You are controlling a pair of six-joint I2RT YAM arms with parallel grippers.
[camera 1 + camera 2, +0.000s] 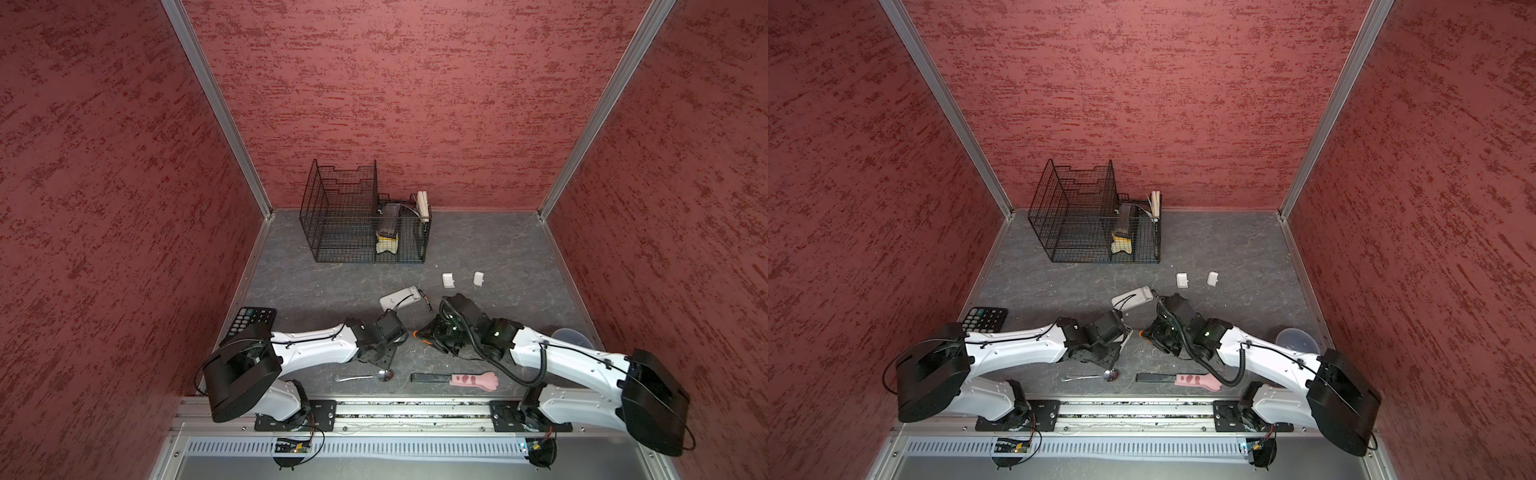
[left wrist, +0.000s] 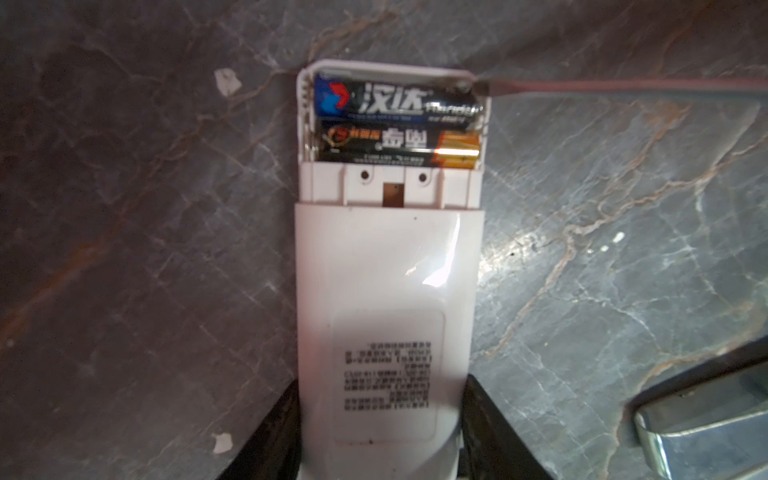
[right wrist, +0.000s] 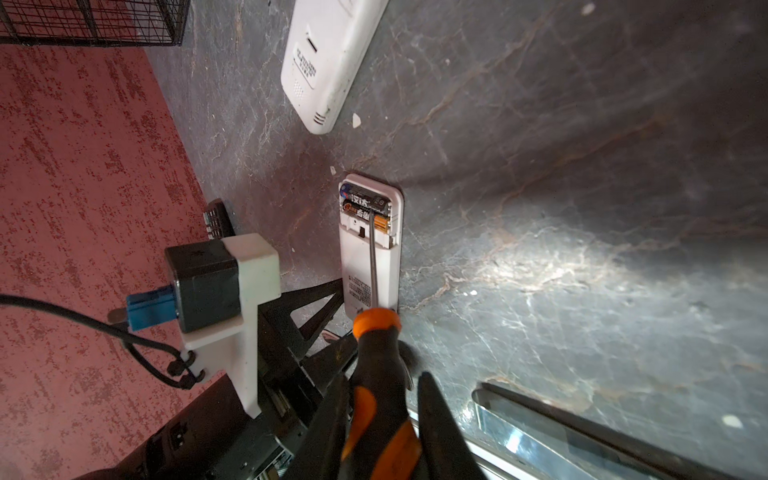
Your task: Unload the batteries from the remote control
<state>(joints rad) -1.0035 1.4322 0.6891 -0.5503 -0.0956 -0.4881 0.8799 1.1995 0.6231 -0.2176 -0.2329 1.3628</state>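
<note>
My left gripper [image 2: 380,395] is shut on the sides of a white remote control [image 2: 386,266] that lies back-up on the grey table. Its battery bay is uncovered and holds two batteries side by side: a black-and-blue one [image 2: 395,102] and a black one with a gold end [image 2: 399,145]. My right gripper [image 3: 382,395] is shut on the orange-and-black handle of a screwdriver [image 3: 376,345]. The thin shaft [image 3: 372,266] reaches over the remote, and its tip touches the end of the black-and-blue battery [image 3: 365,199]. In both top views the two grippers [image 1: 397,338] [image 1: 1148,334] meet at mid-table.
A second white remote [image 1: 399,297] lies just beyond, with small dark cylinders [image 1: 426,301] beside it. Two white covers [image 1: 448,280] [image 1: 478,278] sit farther back. A wire basket [image 1: 361,224], calculator [image 1: 253,320], spoon [image 1: 365,377], pink paw tool [image 1: 473,380] and clear bowl [image 1: 571,336] ring the work area.
</note>
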